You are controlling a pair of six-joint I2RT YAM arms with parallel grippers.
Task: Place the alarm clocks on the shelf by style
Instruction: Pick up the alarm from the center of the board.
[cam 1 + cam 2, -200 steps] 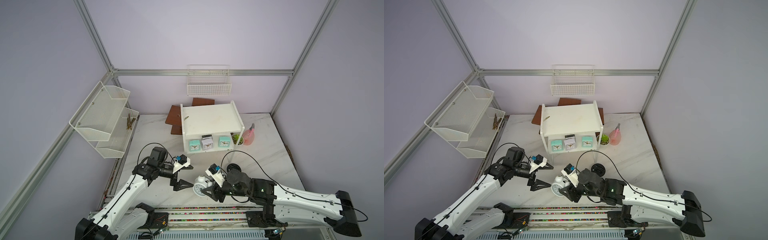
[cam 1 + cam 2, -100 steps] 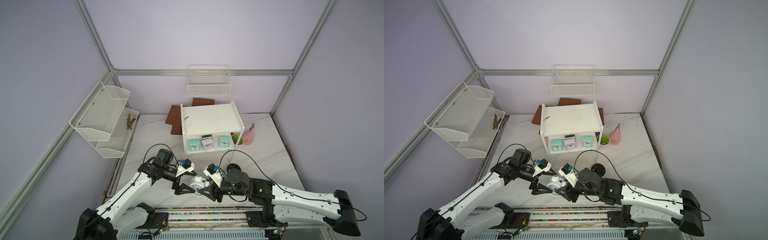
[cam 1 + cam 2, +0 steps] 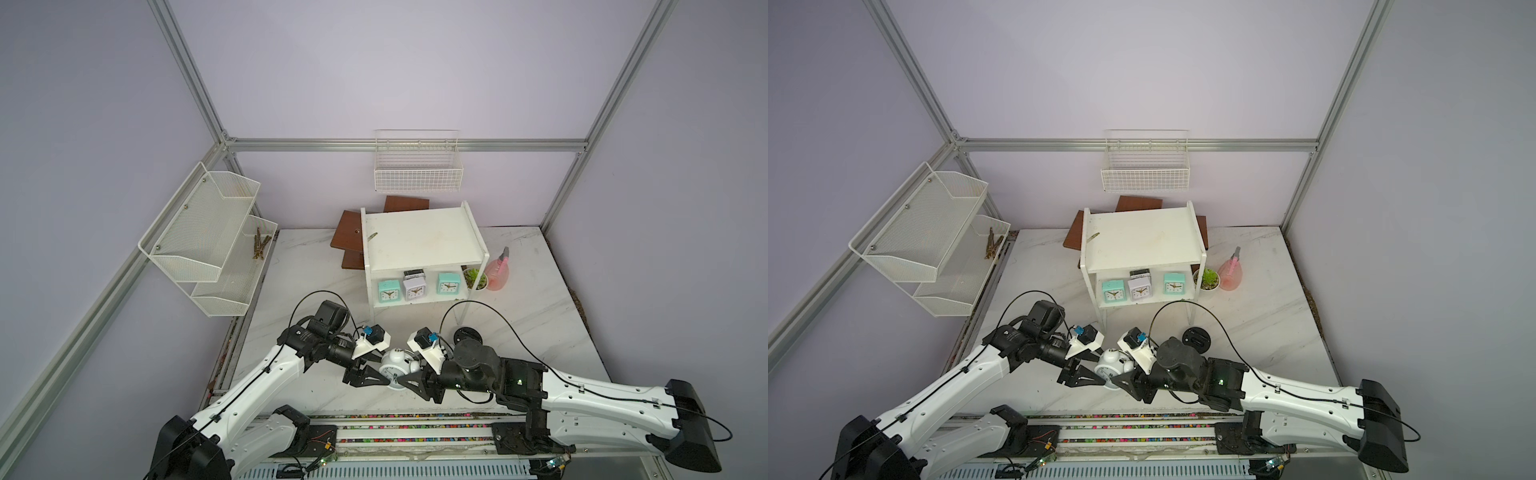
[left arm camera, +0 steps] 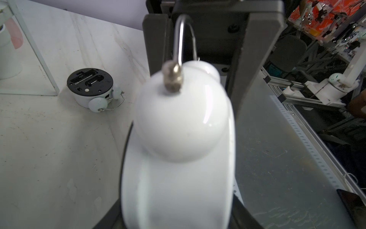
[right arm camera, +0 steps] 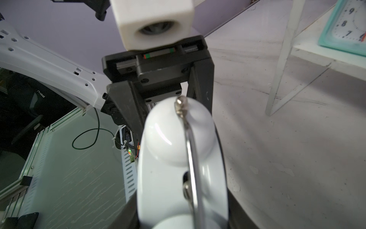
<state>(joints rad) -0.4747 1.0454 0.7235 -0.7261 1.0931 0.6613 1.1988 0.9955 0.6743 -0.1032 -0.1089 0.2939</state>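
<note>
You've got the twin-bell clock [image 3: 395, 369] pinched inside both left gripper [image 3: 385, 369] and right gripper [image 3: 409, 370], arms facing head-on, low.

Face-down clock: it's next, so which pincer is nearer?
Right. The right pincer holds the other round clock's side facing the face-down clock; the left pincer holds the far side.

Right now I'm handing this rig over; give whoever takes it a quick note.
Grips: left end effector and right end effector both shut on one round white twin-bell clock near the table's front.
The second twin-bell clock lies face down beside the shelf's front leg.
Done: its lower board holds two mint-green square clocks flanking a whitish-grey square clock; another apparently behind it.
To do: both twin-bell clocks need shelving.
</note>
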